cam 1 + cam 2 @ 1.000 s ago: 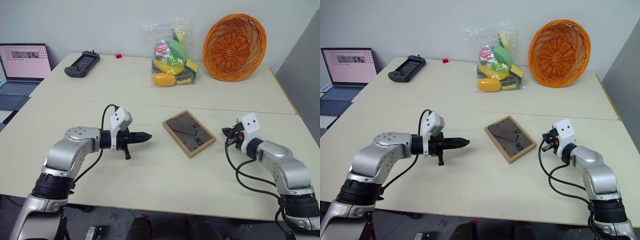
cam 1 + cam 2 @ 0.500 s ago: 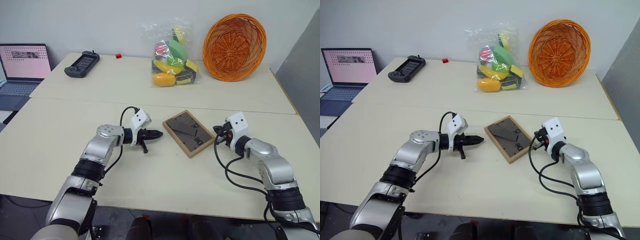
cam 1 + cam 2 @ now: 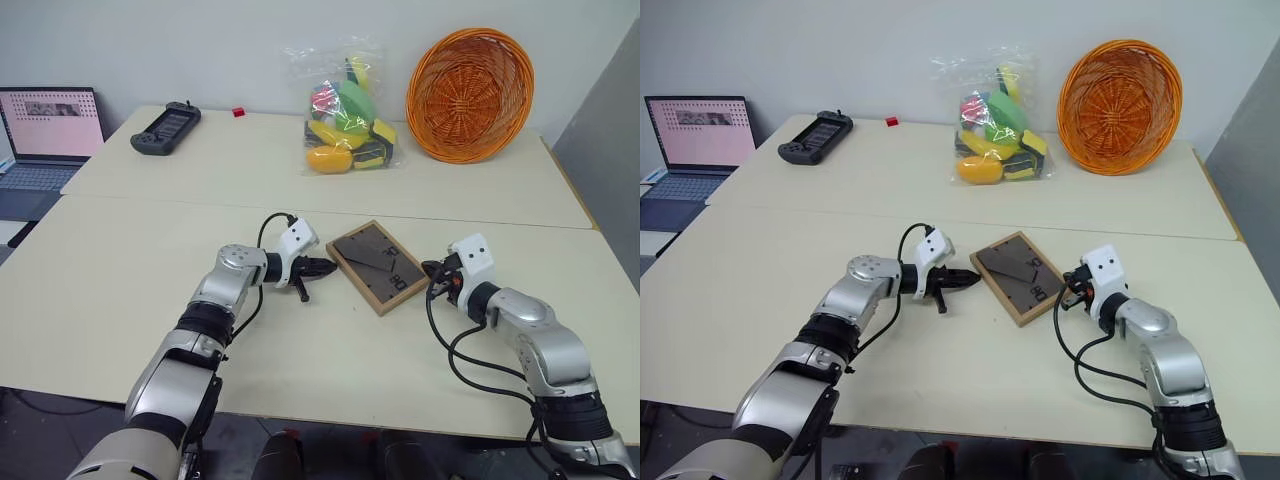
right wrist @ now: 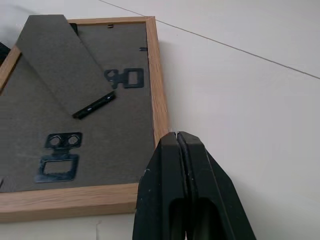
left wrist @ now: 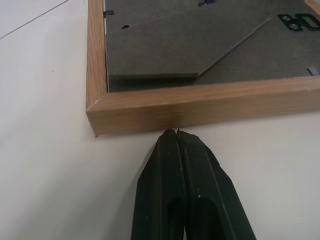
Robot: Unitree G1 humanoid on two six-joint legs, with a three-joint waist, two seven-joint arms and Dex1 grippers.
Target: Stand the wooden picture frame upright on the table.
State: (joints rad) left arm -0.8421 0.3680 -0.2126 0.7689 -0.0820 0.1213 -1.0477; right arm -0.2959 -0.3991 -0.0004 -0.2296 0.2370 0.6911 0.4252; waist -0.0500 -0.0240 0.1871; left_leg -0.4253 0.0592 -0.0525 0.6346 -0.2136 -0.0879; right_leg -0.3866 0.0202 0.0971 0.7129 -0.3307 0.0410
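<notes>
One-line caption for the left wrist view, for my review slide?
Shut left gripper tip at the wooden edge of the frame, which lies back-up on the table.

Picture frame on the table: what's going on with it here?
The wooden picture frame lies back side up on the table, its stand folded flat. Both grippers are shut and flank it: the left gripper has its tips at one wooden edge, the right gripper at the opposite edge. Nothing is lifted yet.
</notes>
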